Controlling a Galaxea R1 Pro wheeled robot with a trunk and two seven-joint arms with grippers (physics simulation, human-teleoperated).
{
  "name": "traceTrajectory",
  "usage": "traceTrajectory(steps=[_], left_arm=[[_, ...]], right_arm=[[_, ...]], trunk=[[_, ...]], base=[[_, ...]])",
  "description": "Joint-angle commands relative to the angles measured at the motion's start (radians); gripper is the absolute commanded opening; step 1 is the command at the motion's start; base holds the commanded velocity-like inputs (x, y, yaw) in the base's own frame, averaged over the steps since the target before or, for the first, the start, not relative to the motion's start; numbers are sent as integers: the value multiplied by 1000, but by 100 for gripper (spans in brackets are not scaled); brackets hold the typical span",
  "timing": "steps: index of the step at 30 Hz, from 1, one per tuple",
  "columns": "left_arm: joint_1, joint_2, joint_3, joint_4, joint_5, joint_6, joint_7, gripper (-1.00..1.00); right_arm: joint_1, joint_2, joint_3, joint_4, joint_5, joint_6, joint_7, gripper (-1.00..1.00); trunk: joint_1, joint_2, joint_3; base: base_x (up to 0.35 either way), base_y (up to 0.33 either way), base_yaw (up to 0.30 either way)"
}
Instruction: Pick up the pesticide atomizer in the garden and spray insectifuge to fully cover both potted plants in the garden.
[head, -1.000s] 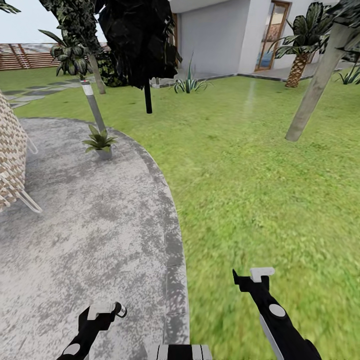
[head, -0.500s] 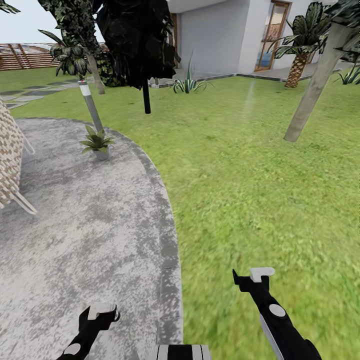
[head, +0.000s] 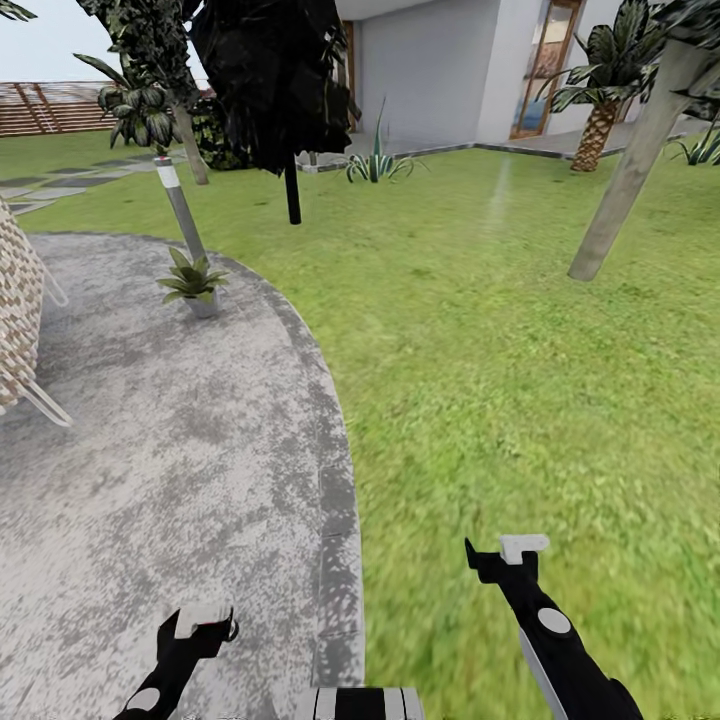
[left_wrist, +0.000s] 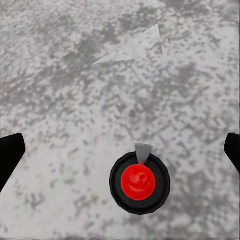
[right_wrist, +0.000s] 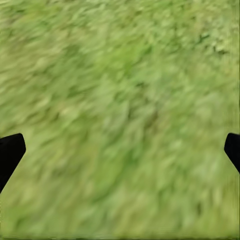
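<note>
One potted plant (head: 190, 280), a low green rosette in a small grey pot, stands at the far edge of the round grey patio (head: 180, 450). The atomizer (left_wrist: 140, 183) is a black round body with a red top, seen from above, standing on the paving. My left gripper (left_wrist: 120, 152) hovers over it, open, with its dark fingertips (left_wrist: 10, 155) far apart and not touching it. In the head view the left gripper (head: 205, 620) covers most of the atomizer (head: 232, 629). My right gripper (head: 522, 548) hangs open over the lawn (right_wrist: 120, 120) and holds nothing.
A wicker chair (head: 15, 320) stands at the patio's left. A leaning grey post (head: 182, 210) rises behind the plant. On the lawn are a dark tree (head: 292, 190) and a slanted trunk (head: 625, 180). Fence (head: 50, 108), stepping stones (head: 60, 185) and a house lie beyond.
The whole head view has shifted slightly, so the camera moved. The atomizer, partly visible beside my left gripper a second ago, now sits mostly behind it.
</note>
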Motion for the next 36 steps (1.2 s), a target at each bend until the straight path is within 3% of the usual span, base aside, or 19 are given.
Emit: traceTrajectory(steps=[1,21,36], left_arm=[[0,0,3,1,-1,-4,0,100],[6,1,4,1,2,-10,0,100],[6,1,8,0,4,-10,0,100]], right_arm=[[0,0,0,0,2,0,0,100],[0,0,0,0,2,-1,0,100],[0,0,0,0,2,-1,0,100]], trunk=[[0,-1,-5],[9,-5,-112],[9,-5,-116]], base=[[0,0,0],[0,0,0],[25,0,0]])
